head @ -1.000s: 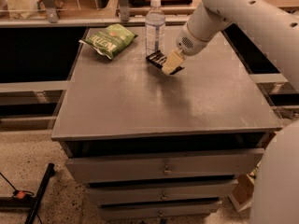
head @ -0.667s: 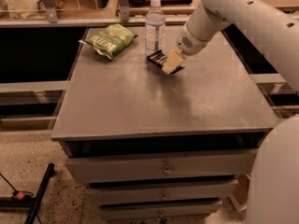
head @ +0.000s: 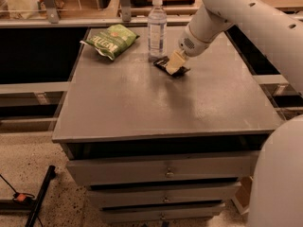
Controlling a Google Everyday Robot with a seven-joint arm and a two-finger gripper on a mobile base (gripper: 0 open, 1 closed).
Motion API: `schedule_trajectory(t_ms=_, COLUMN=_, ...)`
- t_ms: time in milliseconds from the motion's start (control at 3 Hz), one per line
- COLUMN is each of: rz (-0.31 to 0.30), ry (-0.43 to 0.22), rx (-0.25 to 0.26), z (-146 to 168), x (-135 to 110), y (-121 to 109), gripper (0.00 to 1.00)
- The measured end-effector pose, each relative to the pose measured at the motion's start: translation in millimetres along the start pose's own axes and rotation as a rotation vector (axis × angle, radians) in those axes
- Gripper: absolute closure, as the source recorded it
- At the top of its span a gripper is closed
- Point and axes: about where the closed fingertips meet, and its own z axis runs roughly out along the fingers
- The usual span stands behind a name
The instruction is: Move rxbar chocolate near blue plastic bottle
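Directly under the hand [head: 174, 66], rxbar chocolate [head: 162, 63], just beside blue plastic bottle [head: 156, 30]; grip unclear.

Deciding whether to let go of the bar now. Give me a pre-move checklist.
1. Bar near bottle: ok, by its base, front-right.
2. Bottle upright: ok.
3. Bar clear of the bottle base: cannot tell.
4. Gripper on bar: ok, right over its middle.
5. Bar flat on table: ok, gripper covers only its middle.
6. Chip bag out of the way: ok, left of bottle.
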Motion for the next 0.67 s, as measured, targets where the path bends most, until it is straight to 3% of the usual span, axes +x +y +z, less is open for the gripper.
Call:
schedule_trajectory(t_ms=333, rz=-0.001, ry=0.003, rx=-0.004, z=2.9, x=0.1, y=0.8, gripper=0.00)
schedule_trajectory(t_ms=667, rz=-0.001, ry=0.003, rx=-0.004, z=3.0, x=0.1, y=0.8, gripper=0.00)
